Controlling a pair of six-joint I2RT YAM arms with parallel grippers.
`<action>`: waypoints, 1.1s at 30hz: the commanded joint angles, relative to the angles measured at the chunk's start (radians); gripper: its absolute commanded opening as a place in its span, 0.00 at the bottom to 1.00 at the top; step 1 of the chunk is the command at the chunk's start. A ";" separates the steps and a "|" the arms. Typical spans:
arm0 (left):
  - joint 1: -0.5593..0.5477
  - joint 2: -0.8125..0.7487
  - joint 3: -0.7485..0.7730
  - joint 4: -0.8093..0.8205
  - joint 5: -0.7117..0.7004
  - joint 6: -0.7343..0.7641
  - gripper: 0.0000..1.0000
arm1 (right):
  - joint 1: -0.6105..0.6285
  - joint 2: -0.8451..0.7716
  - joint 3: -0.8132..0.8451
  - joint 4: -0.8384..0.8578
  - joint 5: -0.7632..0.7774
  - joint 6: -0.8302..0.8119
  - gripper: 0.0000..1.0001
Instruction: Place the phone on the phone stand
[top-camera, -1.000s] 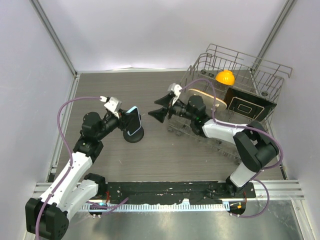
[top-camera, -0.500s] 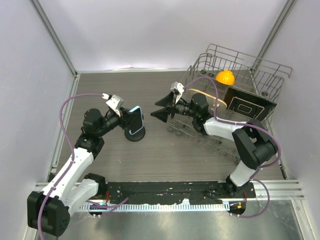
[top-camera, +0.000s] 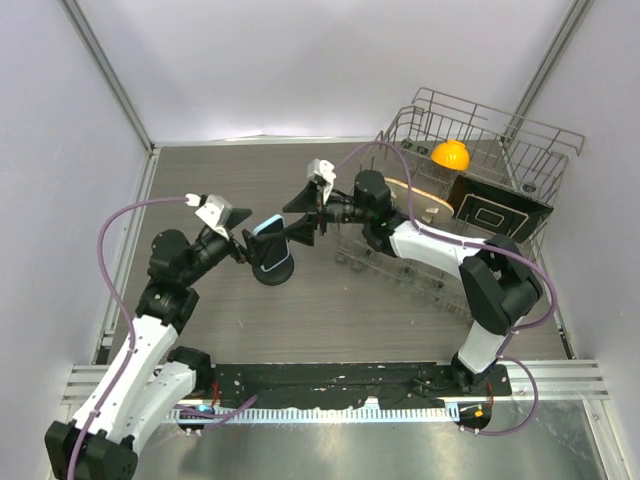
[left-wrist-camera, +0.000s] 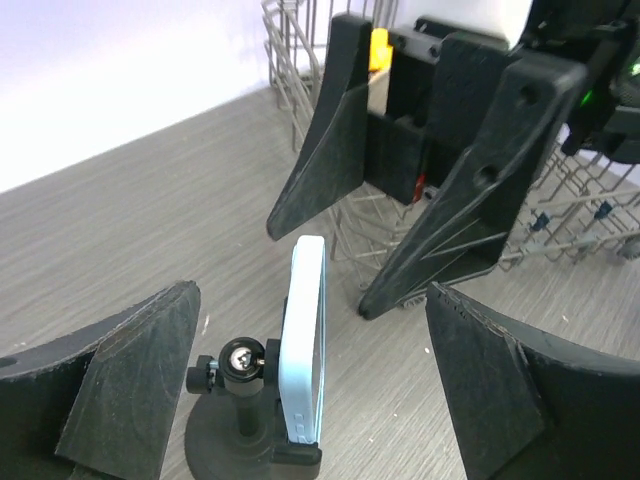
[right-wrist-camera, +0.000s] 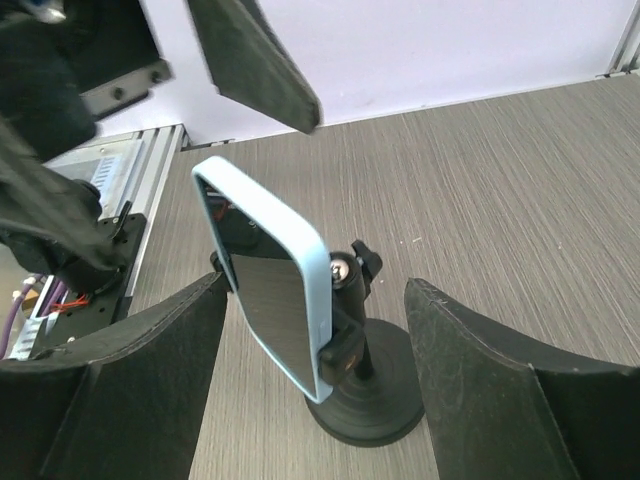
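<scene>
The phone (top-camera: 267, 243) stands upright in the clamp of the phone stand (top-camera: 273, 271), light blue edge outward. In the left wrist view the phone (left-wrist-camera: 305, 335) shows edge-on on the stand (left-wrist-camera: 238, 405), with my left gripper (left-wrist-camera: 310, 295) open and its fingers well apart from both. My left gripper (top-camera: 240, 246) sits just left of the phone. My right gripper (top-camera: 298, 218) faces it from the right, open, tips close to the phone's top. The right wrist view shows the phone's dark screen (right-wrist-camera: 272, 295) and the stand (right-wrist-camera: 372, 405) ahead of the open right gripper (right-wrist-camera: 312, 285).
A wire dish rack (top-camera: 520, 165) stands at the back right, holding an orange object (top-camera: 450, 155), a dark board with a white outline (top-camera: 495, 208) and a pale board (top-camera: 418, 196). The rack's wires (left-wrist-camera: 560, 210) show behind the right gripper's fingers (left-wrist-camera: 330, 130).
My left gripper has opened, let go of the phone and drawn back a little to the left. The right gripper has moved left, close up to the phone on the stand.
</scene>
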 joint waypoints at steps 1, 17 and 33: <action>-0.001 -0.103 0.041 -0.030 -0.100 -0.025 1.00 | 0.021 0.034 0.139 -0.199 0.031 -0.119 0.77; -0.001 -0.319 0.041 -0.115 -0.116 -0.080 1.00 | 0.093 0.145 0.306 -0.316 -0.118 -0.211 0.41; -0.002 -0.328 0.000 -0.007 -0.045 -0.169 0.98 | -0.142 0.400 0.672 -0.208 -0.139 -0.245 0.01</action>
